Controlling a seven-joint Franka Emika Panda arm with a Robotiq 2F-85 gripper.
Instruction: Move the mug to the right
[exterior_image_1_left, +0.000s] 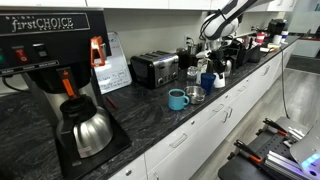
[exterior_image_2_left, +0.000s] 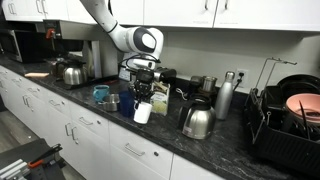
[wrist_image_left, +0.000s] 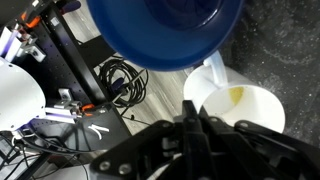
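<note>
White mug (exterior_image_2_left: 143, 113) hangs tilted just beside the dark blue cup (exterior_image_2_left: 127, 104) above the dark counter (exterior_image_2_left: 190, 150). The gripper (exterior_image_2_left: 144, 95) hangs right over it. Its jaws are pinching the mug's handle.

We record the mug (exterior_image_2_left: 143, 113) as smooth, glossy white ceramic. The dark blue cup (wrist_image_left: 165, 30) has a shiny, smooth finish. The carafe (exterior_image_1_left: 90, 132) looks like polished metal. The countertop (exterior_image_1_left: 150, 125) is dark, veined and stone-like, with a slight sheen.
</note>
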